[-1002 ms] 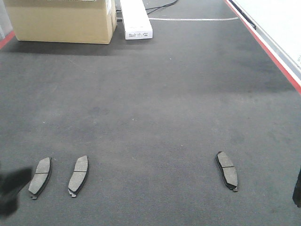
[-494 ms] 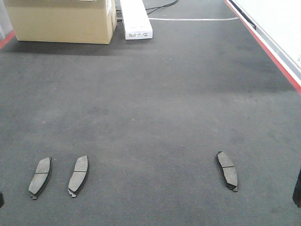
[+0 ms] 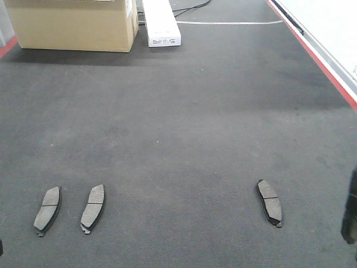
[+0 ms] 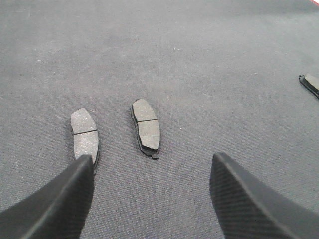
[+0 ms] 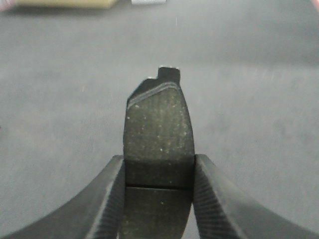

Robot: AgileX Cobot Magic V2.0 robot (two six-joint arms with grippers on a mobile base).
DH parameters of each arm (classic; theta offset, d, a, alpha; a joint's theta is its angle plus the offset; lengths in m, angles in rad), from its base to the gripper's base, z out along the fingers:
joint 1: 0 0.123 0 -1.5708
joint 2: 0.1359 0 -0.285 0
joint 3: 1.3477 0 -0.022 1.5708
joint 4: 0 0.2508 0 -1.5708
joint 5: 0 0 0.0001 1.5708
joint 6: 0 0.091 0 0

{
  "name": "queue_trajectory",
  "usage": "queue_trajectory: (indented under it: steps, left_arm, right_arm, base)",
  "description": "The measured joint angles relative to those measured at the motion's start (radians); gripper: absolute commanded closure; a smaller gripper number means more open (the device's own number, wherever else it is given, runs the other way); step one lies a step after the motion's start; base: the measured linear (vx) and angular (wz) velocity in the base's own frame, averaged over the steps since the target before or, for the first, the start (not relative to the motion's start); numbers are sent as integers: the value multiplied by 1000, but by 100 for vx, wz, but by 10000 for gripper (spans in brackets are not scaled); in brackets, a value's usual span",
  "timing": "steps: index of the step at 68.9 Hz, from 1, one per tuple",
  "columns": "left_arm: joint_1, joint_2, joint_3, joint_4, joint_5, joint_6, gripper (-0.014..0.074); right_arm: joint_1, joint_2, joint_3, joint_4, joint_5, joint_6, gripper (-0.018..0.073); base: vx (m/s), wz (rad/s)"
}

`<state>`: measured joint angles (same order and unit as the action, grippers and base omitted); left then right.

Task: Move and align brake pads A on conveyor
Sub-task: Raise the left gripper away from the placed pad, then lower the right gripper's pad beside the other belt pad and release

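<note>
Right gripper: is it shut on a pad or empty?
Shut on a pad. In the right wrist view the right gripper has both fingers pressed against the sides of a brake pad.

Conveyor [image 3: 184, 123] belt is wide open through the middle of the front view: nothing stands between the pad pair at lower left and the single pad at lower right. Left pair, brake pad [image 3: 48, 210] and its neighbour [image 3: 93, 207], lie close side by side with about a pad's width of belt between them (room for a finger). The third pad [image 3: 269, 202] lies well apart from them, clear belt all round. Obstacles sit only at the top of the frame: cardboard box [image 3: 72, 25] upper left, white box [image 3: 162, 22] just beside it. Right end effector [image 5: 158, 199] carries a fourth pad [image 5: 158, 134], over bare belt. Left end effector [image 4: 149, 194] hangs spread above the pair.
</note>
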<state>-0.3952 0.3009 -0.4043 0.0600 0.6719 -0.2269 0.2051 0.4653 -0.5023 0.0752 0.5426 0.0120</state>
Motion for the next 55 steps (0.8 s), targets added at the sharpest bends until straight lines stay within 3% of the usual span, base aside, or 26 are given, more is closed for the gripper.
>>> queue_trajectory:
  steps: [23, 41, 55]
  left_arm:
    - [0, 0, 0, 0, 0, 0, 111]
    - [0, 0, 0, 0, 2, 0, 111]
    - [0, 0, 0, 0, 7, 0, 111]
  right_arm:
    - [0, 491, -265, 131, 135, -1, 497]
    - [1, 885, -433, 147, 227, -12, 487]
    - [115, 1109, -521, 118, 222, 32, 474]
  base:
    - [0, 0]
    - [0, 0]
    - [0, 0]
